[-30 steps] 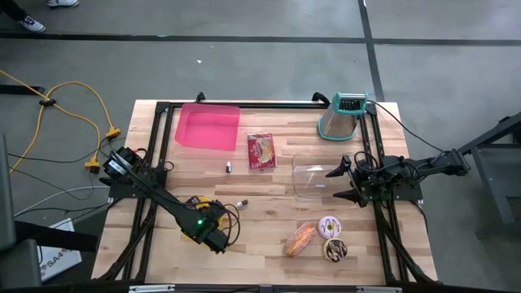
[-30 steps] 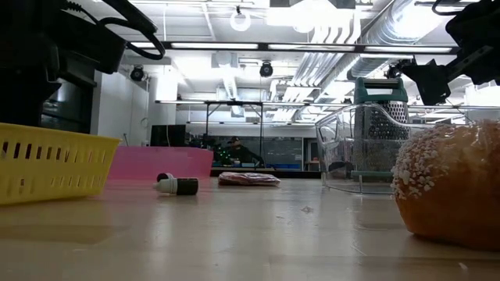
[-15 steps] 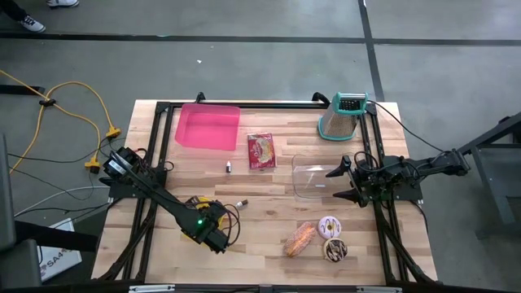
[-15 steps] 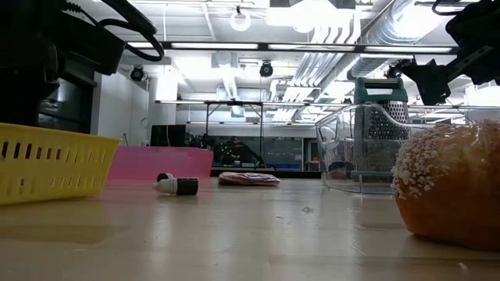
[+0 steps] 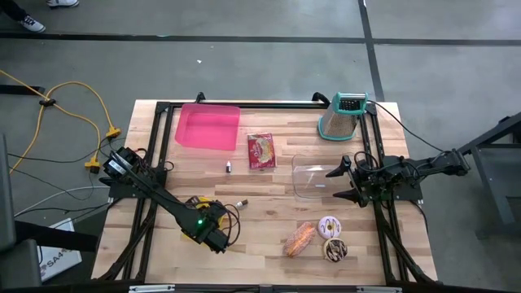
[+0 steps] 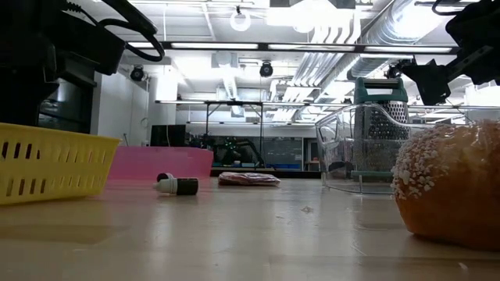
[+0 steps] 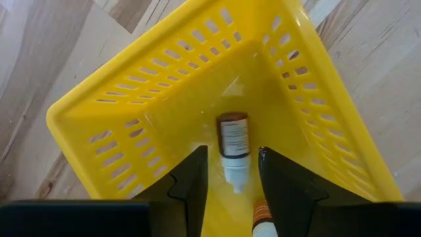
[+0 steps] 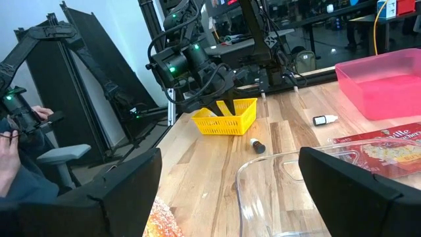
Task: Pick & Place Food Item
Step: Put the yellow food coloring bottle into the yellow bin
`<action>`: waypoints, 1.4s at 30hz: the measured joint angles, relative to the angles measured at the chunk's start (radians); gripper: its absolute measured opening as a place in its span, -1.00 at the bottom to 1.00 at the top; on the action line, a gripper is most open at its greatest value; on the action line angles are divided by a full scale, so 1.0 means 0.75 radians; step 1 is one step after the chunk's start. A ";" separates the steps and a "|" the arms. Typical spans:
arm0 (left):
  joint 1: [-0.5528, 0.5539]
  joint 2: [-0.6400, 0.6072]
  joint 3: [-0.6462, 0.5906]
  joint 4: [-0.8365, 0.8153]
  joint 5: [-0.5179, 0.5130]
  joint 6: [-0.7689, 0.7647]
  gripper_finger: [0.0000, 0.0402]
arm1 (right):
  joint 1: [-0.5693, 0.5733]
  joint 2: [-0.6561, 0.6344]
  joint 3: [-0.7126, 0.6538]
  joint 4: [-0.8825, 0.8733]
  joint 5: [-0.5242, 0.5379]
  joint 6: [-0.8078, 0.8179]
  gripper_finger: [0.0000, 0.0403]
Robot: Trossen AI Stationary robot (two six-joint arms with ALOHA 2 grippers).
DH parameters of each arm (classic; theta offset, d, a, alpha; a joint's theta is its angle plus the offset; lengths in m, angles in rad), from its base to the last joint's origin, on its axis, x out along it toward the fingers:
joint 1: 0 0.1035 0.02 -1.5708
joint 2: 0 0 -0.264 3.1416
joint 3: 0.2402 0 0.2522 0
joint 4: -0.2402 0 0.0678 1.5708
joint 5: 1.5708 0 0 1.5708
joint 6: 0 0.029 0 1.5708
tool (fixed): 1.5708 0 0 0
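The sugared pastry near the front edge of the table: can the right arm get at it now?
Probably yes. The right gripper is open beside the clear container, and the sugared pastry lies on bare wood with nothing between them.

Pink tray (image 5: 207, 128) at table's far left, teal-topped box grater (image 5: 342, 116) at far right corner, small white-capped bottle (image 6: 177, 185) lying on wood, orange cable (image 5: 61, 99) on floor
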 joint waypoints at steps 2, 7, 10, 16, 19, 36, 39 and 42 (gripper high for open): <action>0.000 0.000 0.000 0.000 0.000 -0.001 -0.34 | 0.000 0.000 0.001 0.000 0.001 0.000 0.73; 0.001 -0.001 0.000 0.000 -0.001 -0.002 -0.34 | 0.000 0.000 0.000 0.000 0.001 0.000 0.73; 0.001 -0.001 0.000 -0.001 -0.001 -0.002 -0.34 | 0.001 0.000 0.000 0.000 0.000 0.000 0.73; 0.001 -0.052 0.000 -0.025 -0.021 0.009 -0.34 | 0.000 0.000 0.000 0.000 0.000 0.000 0.73; 0.001 -0.118 0.000 -0.051 -0.058 0.027 -0.34 | 0.000 0.000 0.000 0.000 0.001 0.000 0.73; 0.006 -0.307 0.000 -0.059 -0.209 0.204 -0.34 | 0.000 0.000 0.000 0.000 0.000 0.000 0.73; 0.022 -0.307 0.000 -0.051 -0.209 0.204 -0.34 | 0.000 0.000 0.000 0.000 0.000 0.000 0.73; 0.055 -0.307 0.000 0.002 -0.209 0.245 -0.34 | 0.001 -0.001 0.000 0.000 0.000 0.000 0.73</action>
